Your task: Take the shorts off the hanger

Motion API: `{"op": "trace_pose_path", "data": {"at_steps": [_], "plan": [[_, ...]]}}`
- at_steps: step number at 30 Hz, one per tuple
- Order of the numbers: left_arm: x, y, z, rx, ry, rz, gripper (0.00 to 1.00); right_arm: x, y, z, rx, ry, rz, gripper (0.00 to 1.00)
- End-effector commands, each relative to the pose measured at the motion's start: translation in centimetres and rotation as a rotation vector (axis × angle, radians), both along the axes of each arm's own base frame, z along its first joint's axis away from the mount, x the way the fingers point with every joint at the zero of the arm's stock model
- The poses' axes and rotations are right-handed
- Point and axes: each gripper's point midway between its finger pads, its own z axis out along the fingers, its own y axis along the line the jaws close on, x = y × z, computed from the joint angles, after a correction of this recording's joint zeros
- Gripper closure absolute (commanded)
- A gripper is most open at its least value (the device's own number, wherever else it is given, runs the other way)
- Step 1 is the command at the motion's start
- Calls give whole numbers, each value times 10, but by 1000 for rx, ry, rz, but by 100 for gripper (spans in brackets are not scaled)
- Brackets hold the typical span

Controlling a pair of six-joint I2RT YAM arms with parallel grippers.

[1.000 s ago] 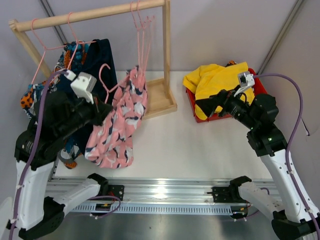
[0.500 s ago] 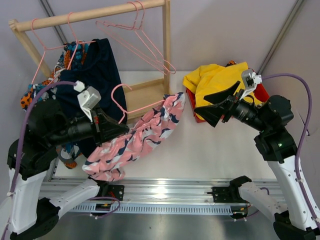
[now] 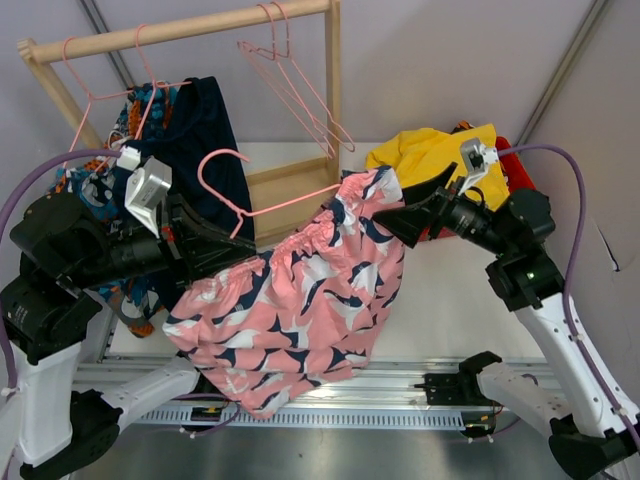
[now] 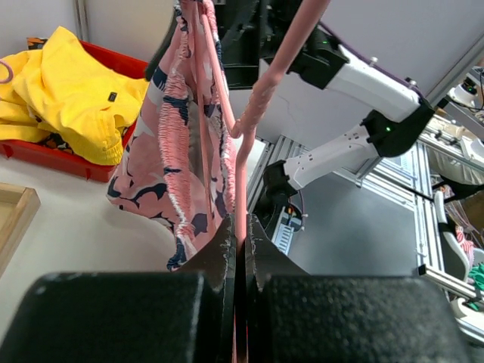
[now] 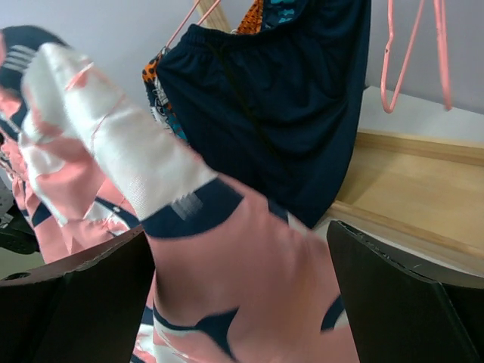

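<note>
The pink patterned shorts (image 3: 300, 300) hang on a pink hanger (image 3: 270, 205), off the rail and stretched across the middle of the table. My left gripper (image 3: 225, 262) is shut on the hanger's wire (image 4: 249, 128), with the shorts (image 4: 181, 151) draped beside it. My right gripper (image 3: 392, 212) is open, its jaws wide apart around the upper right corner of the shorts (image 5: 242, 257). Navy shorts (image 3: 205, 130) hang on the rail, also in the right wrist view (image 5: 287, 98). Yellow shorts (image 3: 430, 155) lie in a red bin (image 3: 510, 160).
A wooden rack (image 3: 180, 28) stands at the back left with its base (image 3: 310, 200) on the table. Empty pink hangers (image 3: 295, 80) swing from its right end. Patterned shorts (image 3: 120, 120) hang at its left. The arms' mounting rail (image 3: 330, 385) runs along the near edge.
My left gripper has carried the hanger with the pink shorts off the rail and toward the right. My right gripper has moved left onto the shorts' corner. The shorts now spread wide between the arms.
</note>
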Motion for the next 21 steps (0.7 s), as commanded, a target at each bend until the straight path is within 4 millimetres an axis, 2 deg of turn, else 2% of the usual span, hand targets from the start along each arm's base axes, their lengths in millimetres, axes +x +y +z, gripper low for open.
{"op": "trace_pose_path", "data": {"at_steps": [1, 2, 3, 4, 5, 6, 9, 12, 15, 16, 19, 21], "plan": [[-5, -4, 17, -51, -40, -35, 100, 5, 14, 29, 86, -90, 41, 1], [-4, -3, 16, -48, -43, -29, 100, 5, 19, 30, 88, -86, 56, 3], [-3, -3, 14, -43, -43, -23, 100, 7, 24, 30, 89, -94, 64, 15], [-1, -2, 13, -39, -43, -13, 100, 6, 26, 31, 88, -107, 75, 57], [2, -2, 8, -26, -41, -4, 100, 6, 26, 34, 90, -117, 75, 82], [4, -1, 5, -18, -39, 8, 100, 11, 23, 36, 96, -115, 31, 100], [17, 2, -9, 24, -16, 71, 100, 20, 9, 38, 73, -145, -80, 100], [26, 3, -21, 58, 10, 109, 100, 41, -31, 51, 73, -179, -297, 100], [31, 5, -30, 81, 21, 132, 100, 52, -59, 56, 81, -168, -395, 100], [32, 6, -34, 91, 30, 140, 100, 61, -77, 54, 73, -150, -460, 100], [35, 7, -40, 109, 38, 157, 100, 73, -102, 51, 72, -120, -547, 100], [36, 7, -41, 114, 39, 161, 100, 79, -111, 46, 71, -96, -586, 100]]}}
